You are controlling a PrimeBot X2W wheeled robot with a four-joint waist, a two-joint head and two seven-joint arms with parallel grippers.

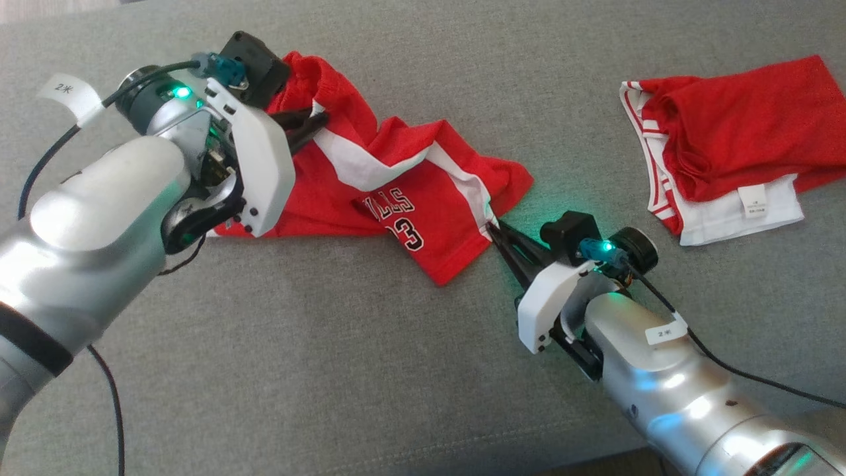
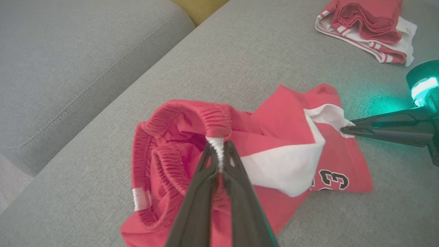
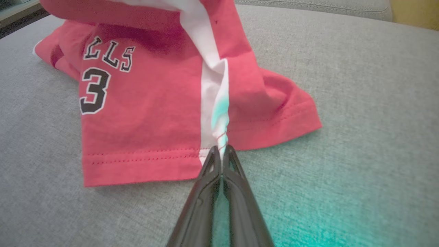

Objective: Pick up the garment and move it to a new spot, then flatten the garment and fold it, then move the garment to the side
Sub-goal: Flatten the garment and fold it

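The garment (image 1: 423, 198) is a pair of red shorts with white side stripes and black lettering, lying crumpled on the grey sofa seat. My left gripper (image 1: 317, 125) is shut on the white part of its elastic waistband (image 2: 217, 145) and holds that end lifted. Pinching the white stripe at the leg hem (image 3: 221, 140), my right gripper (image 1: 492, 228) is shut on the cloth. In the left wrist view the right gripper (image 2: 344, 129) comes in from the right and meets the white stripe.
A second red and white garment (image 1: 727, 152) lies folded on the seat at the far right, also seen in the left wrist view (image 2: 367, 27). The sofa backrest (image 2: 68, 61) rises behind the shorts. Black cables trail from both arms.
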